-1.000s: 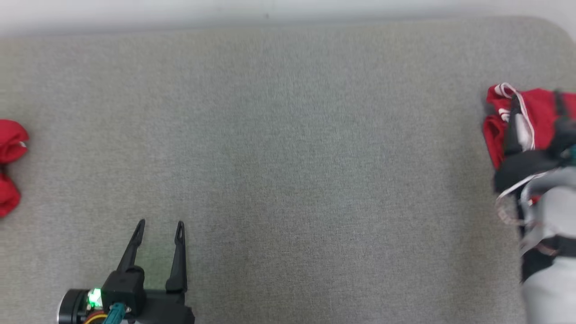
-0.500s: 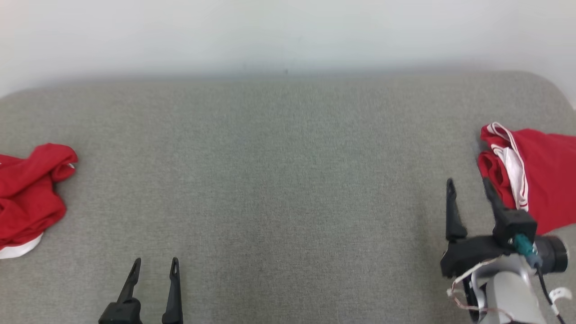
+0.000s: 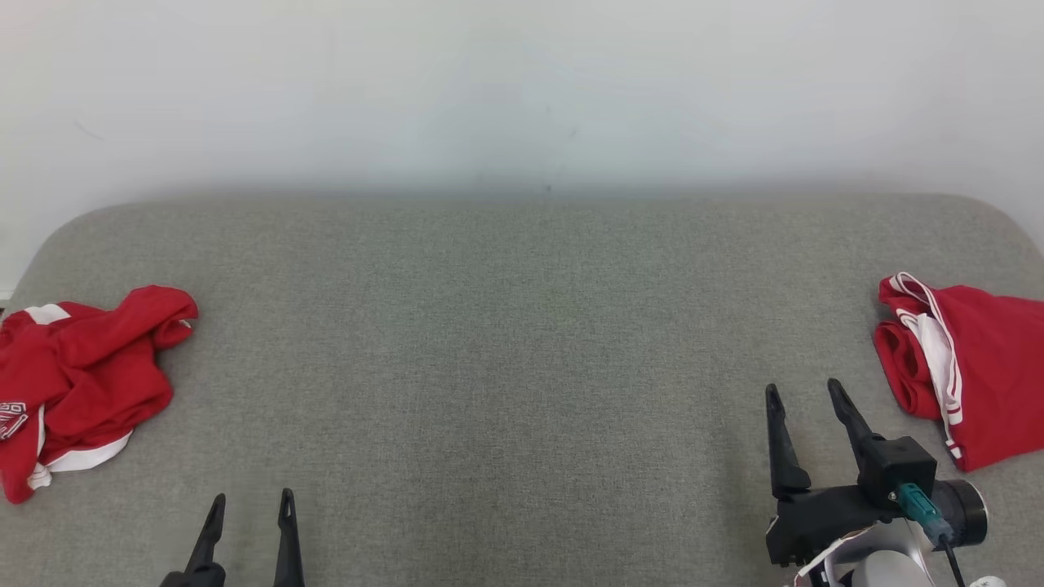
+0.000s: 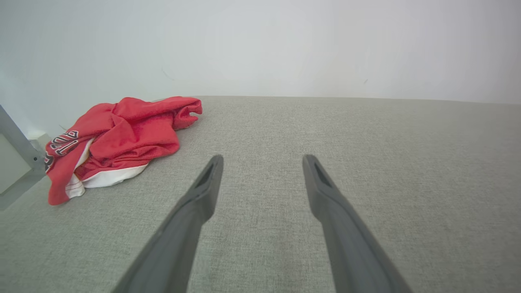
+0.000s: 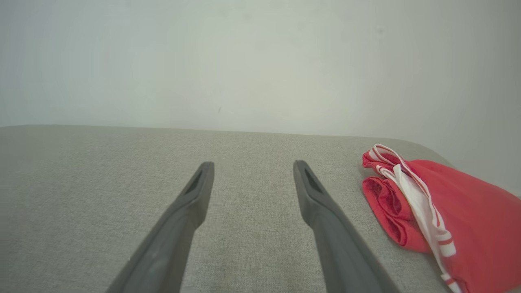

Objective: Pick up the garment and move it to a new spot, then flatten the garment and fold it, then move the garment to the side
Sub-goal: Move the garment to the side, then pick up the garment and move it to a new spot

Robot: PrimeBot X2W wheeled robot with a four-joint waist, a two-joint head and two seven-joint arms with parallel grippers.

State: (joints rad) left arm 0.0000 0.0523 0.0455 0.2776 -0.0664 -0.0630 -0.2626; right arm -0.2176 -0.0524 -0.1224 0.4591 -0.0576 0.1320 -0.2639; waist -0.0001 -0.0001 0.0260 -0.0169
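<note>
Head view: two red garments [image 3: 90, 375] [image 3: 991, 367]; two tools [image 3: 252, 495] [image 3: 802, 386], both gaping, empty.

Looks like a robot test lab here, not a home: a grey cloth-covered table [image 3: 522, 342] with rounded corners, set against a blank white wall [image 3: 522, 81] (bare metal frame [image 4: 20, 140] at its left end), one crumpled shirt [image 3: 81, 383] and one folded garment [image 3: 991, 367] lying at opposite ends.

Surface [image 3: 522, 367] open centrally — crumpled garment [image 3: 90, 383] left, folded garment [image 3: 991, 367] right.
</note>
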